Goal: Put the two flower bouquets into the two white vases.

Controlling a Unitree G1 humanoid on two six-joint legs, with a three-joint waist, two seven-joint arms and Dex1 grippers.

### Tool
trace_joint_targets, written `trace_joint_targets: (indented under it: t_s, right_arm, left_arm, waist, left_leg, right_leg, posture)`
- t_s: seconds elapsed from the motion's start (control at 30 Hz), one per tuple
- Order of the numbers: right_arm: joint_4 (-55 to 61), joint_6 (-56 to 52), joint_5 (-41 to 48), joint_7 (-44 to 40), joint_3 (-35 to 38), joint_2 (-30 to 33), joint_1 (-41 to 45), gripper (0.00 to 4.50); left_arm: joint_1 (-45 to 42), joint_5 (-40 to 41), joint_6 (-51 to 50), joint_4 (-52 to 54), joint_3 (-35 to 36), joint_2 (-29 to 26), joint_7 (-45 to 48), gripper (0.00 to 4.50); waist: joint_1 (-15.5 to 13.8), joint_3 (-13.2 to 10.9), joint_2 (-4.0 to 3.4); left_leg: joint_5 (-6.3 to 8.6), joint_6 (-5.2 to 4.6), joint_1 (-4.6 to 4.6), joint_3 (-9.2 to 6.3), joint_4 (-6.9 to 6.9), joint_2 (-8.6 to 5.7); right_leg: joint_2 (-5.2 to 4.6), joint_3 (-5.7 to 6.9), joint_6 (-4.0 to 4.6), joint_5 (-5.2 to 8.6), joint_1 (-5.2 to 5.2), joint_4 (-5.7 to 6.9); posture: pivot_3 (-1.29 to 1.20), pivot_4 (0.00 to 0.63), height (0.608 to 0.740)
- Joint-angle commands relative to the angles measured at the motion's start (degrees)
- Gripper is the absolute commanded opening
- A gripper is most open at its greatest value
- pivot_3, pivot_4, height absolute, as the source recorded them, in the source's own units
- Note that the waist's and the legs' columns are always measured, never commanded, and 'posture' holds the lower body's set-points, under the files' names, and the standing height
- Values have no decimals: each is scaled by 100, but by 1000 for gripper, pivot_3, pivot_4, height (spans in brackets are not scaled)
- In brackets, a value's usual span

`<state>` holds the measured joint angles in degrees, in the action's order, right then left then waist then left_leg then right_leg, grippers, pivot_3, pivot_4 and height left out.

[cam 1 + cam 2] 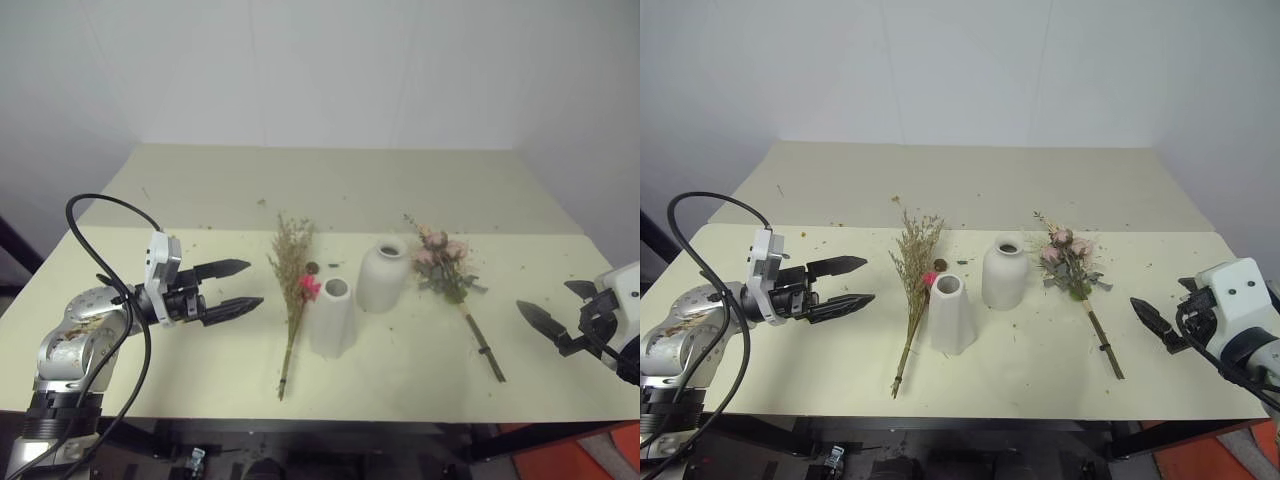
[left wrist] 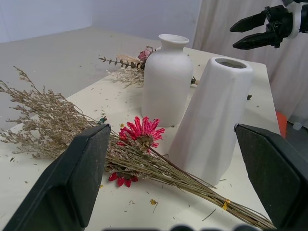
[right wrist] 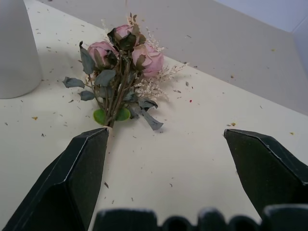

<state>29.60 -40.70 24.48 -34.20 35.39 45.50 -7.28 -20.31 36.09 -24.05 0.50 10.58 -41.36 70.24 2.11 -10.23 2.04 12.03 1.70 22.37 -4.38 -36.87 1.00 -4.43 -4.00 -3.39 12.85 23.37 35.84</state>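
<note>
Your left gripper (image 1: pixel 236 287) hangs wide open and empty, just left of the dried bouquet (image 1: pixel 292 290), which lies flat touching the tall vase (image 1: pixel 333 317). Sweep in carelessly and you'll tip that vase. The round vase (image 1: pixel 383 276) stands beside the rose bouquet (image 1: pixel 446 272); your right gripper (image 1: pixel 1152 318), also open and empty, could crush its thin stem.

The right hand (image 1: pixel 552 312) is partly cut off by the head view's edge. A small dark object (image 1: pixel 312 267) behind the dried bouquet (image 1: pixel 292 290) is too tiny to identify.
</note>
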Motion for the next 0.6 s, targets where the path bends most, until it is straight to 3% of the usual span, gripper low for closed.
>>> trace_joint_targets:
  t_s: [0.03, 0.37, 0.6]
  right_arm:
    - [203, -26, 85, 54, 269, 25, 28, 4484]
    - [224, 35, 77, 69, 234, 56, -46, 4484]
    - [40, -234, -27, 73, -239, 198, 20, 4484]
  left_arm:
    - [-125, 86, 7, 125, 69, -23, -7, 4500]
    - [-105, 71, 32, 129, 59, -2, -8, 4500]
    - [-116, -8, 56, 125, -19, -25, 20, 4500]
  waist:
    - [1, 0, 0]
    - [1, 0, 0]
    - [4, 0, 0]
  left_leg:
    - [0, 0, 0, 0, 0, 0]
    - [0, 0, 0, 0, 0, 0]
    - [0, 0, -1, 0, 0, 0]
  right_leg:
    - [0, 0, 0, 0, 0, 0]
    - [0, 0, 0, 0, 0, 0]
    - [0, 0, 1, 0, 0, 1]
  posture:
    - [0, 150, 740]
    - [0, 150, 740]
    - [0, 150, 740]
